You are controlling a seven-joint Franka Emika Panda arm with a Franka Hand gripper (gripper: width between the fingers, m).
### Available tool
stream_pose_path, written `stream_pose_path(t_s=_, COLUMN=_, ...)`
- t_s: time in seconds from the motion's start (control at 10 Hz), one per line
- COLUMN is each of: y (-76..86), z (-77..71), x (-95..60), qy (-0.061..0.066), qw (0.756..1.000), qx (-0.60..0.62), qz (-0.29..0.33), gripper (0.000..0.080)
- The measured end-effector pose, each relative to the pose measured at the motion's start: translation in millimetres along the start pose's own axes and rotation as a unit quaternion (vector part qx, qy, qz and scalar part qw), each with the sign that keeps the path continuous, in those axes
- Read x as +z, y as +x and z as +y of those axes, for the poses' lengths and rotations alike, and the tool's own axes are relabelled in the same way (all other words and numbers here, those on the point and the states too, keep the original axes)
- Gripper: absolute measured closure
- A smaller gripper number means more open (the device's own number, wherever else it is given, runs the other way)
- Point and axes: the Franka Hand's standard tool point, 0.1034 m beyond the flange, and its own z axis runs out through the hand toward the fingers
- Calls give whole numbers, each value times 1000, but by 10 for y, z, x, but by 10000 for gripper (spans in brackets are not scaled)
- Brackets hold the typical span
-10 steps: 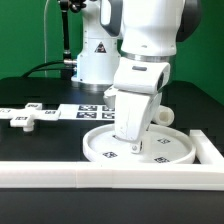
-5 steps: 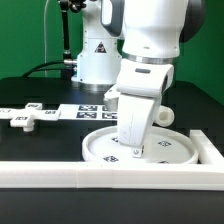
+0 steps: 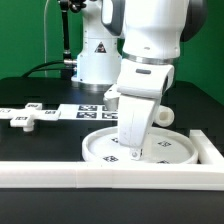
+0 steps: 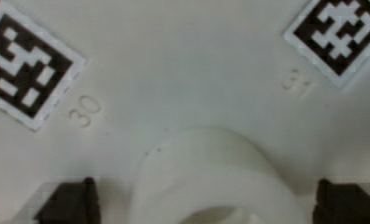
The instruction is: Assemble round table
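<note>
Lower than a second ago, the arm (image 3: 145,60) now holds its fingers (image 4: 66,200) just above the round disc (image 3: 100,142). The fingers are wide apart and empty, either side of a raised white hump (image 4: 203,170). The disc lies flat on the table (image 3: 40,145), tagged face up, with no long axis, beside the front border bar (image 3: 60,175). This looks like the release after a placement; the next move calls for lifting the hand away.

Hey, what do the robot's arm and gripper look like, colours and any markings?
The arm is glossy white with bulky rounded segments and grey joint bands. Its base carries a black triangular sticker. The gripper is a white block with dark finger pads.
</note>
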Motion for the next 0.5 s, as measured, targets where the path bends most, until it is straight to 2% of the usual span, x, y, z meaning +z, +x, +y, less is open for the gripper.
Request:
stream_pose_path(t_s=0.1, y=3, z=21, x=-88, qy=-6, qw=1000, qx=0, qz=1, gripper=161)
stream_pose_path(t_s=0.3, y=-41, z=-3, x=-296, qy=-18, qw=1000, qx=10, qz=3, gripper=153)
stream_pose_path(t_s=0.5, y=-183, z=-130, x=-535, qy=-35, qw=998, qx=44, qz=7, gripper=151)
